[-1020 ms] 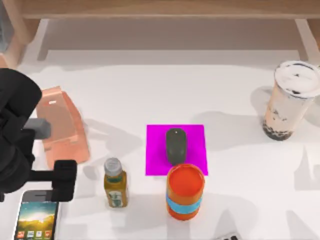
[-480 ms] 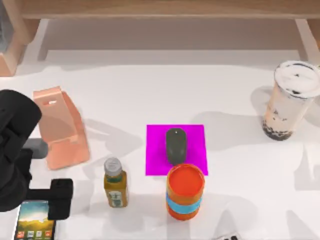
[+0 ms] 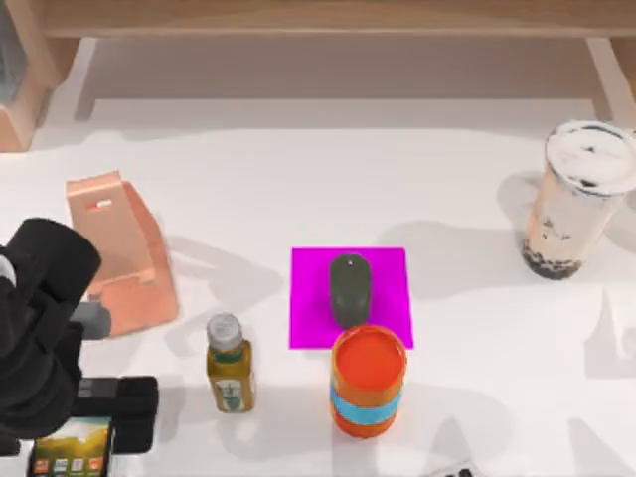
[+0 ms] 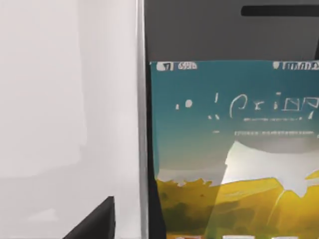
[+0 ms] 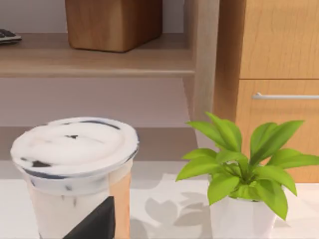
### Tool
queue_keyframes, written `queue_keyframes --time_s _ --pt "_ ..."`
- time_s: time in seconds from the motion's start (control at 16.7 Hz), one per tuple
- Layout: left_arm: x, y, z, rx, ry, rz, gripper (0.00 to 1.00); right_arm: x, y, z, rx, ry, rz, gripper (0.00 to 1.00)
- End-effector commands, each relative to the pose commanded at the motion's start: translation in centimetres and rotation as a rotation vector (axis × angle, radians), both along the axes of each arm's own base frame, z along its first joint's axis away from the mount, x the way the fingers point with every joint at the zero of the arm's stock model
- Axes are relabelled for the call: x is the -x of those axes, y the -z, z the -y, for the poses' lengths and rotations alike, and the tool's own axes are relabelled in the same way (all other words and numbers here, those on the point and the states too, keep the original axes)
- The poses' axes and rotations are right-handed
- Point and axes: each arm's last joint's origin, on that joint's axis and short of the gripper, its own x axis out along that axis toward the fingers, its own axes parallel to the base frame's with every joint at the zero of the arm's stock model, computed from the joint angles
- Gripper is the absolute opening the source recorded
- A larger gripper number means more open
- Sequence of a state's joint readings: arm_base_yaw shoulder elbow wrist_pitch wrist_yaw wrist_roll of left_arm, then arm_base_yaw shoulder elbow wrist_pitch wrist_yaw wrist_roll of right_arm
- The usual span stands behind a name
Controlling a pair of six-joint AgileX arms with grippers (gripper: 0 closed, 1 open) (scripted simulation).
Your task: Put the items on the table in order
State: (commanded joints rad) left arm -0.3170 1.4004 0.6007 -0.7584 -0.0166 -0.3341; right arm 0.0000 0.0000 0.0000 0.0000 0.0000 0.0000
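While the table [image 3: 298,169] carries everything, the milk-tea cup [image 3: 581,199] stands at its right edge and the mouse [image 3: 349,289] lies on the magenta pad [image 3: 388,273]. The smartphone [image 3: 72,449] lies flat at front left, under the left gripper [image 3: 94,422]; I cannot tell its finger opening.

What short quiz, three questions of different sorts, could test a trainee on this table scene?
1. True or false: the mouse lies on the magenta pad.
2. The left gripper hangs over which item? A cup, B smartphone, C bottle.
3. On which side of the table stands the milk-tea cup?

Key: 1 true; 2 B; 3 the right side.
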Motion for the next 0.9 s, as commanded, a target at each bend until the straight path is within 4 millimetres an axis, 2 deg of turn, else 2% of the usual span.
queue_keyframes --time_s 0.24,0.54,0.9 --pt "0.2 2.2 -0.1 0.000 0.000 0.000 1.00 0.0 0.0 0.0 0.000 0.000 0.000 1.00" --pt "0.3 2.3 -0.1 0.000 0.000 0.001 1.00 0.0 0.0 0.0 0.000 0.000 0.000 1.00" --pt "0.3 2.3 -0.1 0.000 0.000 0.001 0.55 0.0 0.0 0.0 0.000 0.000 0.000 1.00"
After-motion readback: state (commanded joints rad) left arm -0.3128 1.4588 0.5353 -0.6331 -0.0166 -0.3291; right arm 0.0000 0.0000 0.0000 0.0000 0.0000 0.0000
